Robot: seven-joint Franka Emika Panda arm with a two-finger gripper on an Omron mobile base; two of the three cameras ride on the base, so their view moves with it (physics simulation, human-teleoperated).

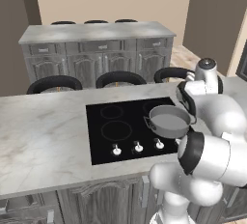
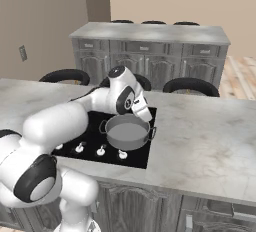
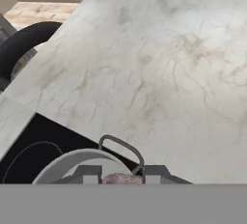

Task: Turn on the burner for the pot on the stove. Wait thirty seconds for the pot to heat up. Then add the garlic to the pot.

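Pot: We see the low grey metal pot (image 1: 168, 120) at centre right of the left base view, sitting on the right-hand part of the cooktop. In the right base view the pot (image 2: 127, 132) sits just below centre, one loop handle toward the marble. In the hand view its rim (image 3: 72, 162) and a loop handle curve up at the bottom centre.

Stove: The black glass stove (image 1: 126, 130) fills the middle of the left base view, faint rings to the pot's left, white knobs (image 1: 138, 147) in a row along its near edge. In the right base view the stove (image 2: 95, 141) lies at centre left, partly behind the arm.

Gripper: In the hand view we find the gripper (image 3: 121, 178) at the bottom centre, directly over the pot's rim. Its two dark finger tips (image 3: 89, 174) stand close together with a pale pinkish lump pinched between them.

Garlic: The garlic (image 3: 120, 178) is that pinkish lump, held in the jaws above the pot, low in the hand view.

Arm: The white arm (image 2: 107, 101) reaches from lower left of the right base view to just above the pot's far edge.

Counter: Veined marble counter (image 3: 159, 68) spreads across most of the hand view, beside the stove.

Stools: Black stools (image 1: 54, 84) line the counter's far side, upper half of the left base view.
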